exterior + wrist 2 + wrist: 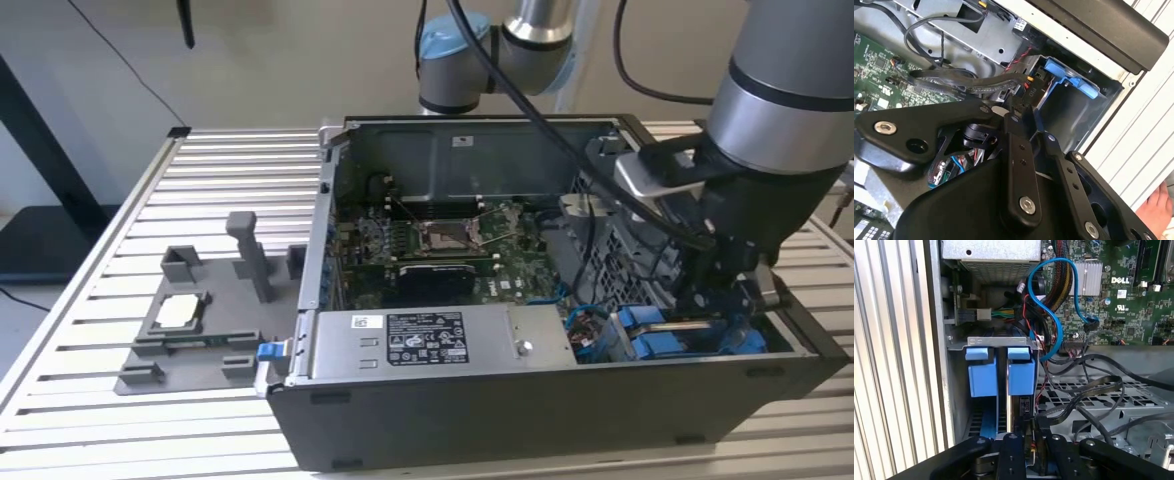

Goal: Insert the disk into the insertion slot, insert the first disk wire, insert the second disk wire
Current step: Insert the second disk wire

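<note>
At the lower right of the exterior view you see glossy bright blue plastic carriers (pixel 663 332) inside a matt dark grey metal computer case (pixel 534 410). Your matt black gripper (pixel 1028 450) meets a grey perforated-metal drive cage (pixel 1094 395). The ribbed aluminium table (pixel 240 160) looks grooved.

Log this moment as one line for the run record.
end effector: at black wire connector | blue-framed disk: seated in grey metal insertion slot | case: open
</note>
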Tool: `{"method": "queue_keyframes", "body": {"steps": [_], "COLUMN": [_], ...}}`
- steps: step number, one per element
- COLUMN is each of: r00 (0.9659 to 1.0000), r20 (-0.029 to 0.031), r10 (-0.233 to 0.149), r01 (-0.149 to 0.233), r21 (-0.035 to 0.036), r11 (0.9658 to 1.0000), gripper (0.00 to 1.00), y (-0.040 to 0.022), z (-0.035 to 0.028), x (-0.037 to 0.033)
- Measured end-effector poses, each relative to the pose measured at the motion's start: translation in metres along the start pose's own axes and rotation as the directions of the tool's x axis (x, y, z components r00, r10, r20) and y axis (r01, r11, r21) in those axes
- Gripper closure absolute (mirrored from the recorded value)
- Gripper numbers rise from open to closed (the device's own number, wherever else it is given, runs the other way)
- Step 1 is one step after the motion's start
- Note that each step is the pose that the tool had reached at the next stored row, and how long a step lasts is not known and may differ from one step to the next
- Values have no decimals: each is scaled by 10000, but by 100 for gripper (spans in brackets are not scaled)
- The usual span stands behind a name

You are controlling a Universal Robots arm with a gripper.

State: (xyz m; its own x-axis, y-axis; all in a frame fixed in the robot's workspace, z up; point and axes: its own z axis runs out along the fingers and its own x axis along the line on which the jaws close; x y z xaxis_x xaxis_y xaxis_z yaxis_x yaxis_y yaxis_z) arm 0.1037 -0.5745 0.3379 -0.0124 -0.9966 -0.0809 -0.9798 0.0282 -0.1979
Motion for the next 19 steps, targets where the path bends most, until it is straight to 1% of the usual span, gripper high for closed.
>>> {"method": "queue_keyframes", "body": {"steps": [2,5,7,11,14,19], "r00": [10000,10000,10000,10000,10000,10000], "r20": [-1,-3,-10,-7,-8,-8], "r10": [1,2,2,9,12,14], "r01": [-1,-2,-2,-9,-12,-14], "r21": [-25,-29,-53,-127,-169,-191], "r11": [10000,10000,10000,9999,9999,9998], "gripper": [76,76,76,76,76,76], "y": [-1,-2,-7,-20,-32,-48], "z": [-4,-6,-25,-90,-147,-229], "x": [-1,-1,-2,-8,-12,-19]}}
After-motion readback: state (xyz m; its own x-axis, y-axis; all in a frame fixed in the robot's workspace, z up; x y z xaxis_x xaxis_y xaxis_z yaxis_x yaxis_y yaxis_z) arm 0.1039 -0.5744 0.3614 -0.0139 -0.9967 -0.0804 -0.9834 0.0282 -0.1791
